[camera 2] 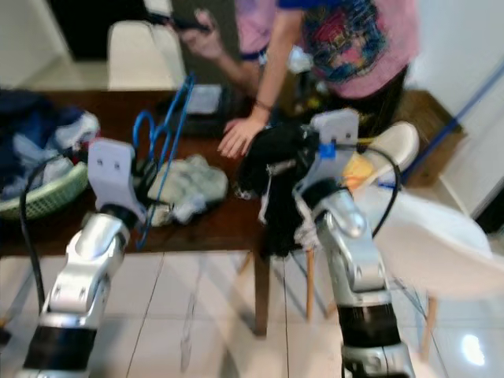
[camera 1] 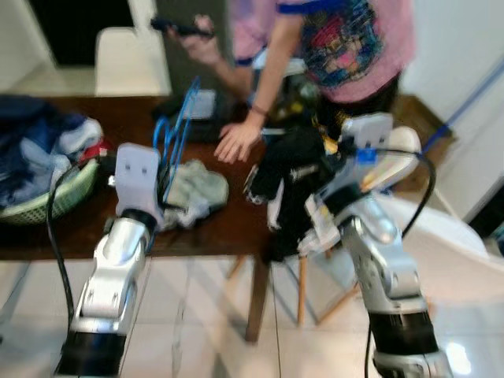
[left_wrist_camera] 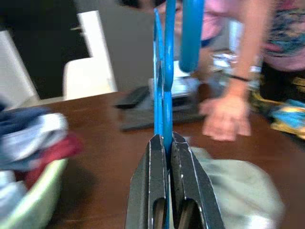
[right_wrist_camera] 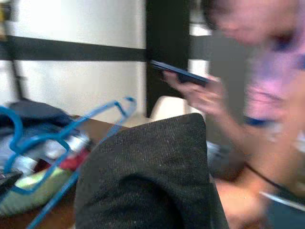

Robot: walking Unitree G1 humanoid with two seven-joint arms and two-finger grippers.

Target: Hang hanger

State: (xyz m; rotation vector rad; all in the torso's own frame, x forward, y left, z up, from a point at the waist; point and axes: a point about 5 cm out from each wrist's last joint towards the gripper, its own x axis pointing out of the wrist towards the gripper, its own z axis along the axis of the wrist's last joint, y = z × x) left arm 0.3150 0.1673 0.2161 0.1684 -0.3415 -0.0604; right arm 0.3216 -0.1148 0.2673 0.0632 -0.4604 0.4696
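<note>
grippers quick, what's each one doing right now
Left gripper: closed on the blue hanger, held upright over the table.
Right gripper: holding a black garment; how its jaws stand cannot be told.

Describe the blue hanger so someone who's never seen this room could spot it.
Find the dark wooden table. Over its near edge, the left gripper is shut on the blue hanger, standing upright beside a pale crumpled cloth. It is the thin bright blue thing there.

The right gripper's fingers are buried under the black garment (right_wrist_camera: 147, 176) draped over it. Beyond that, the person's phone (right_wrist_camera: 178, 72) is a blur. The blue hanger (left_wrist_camera: 164, 71), above the left gripper (left_wrist_camera: 167, 157), runs off frame.
</note>
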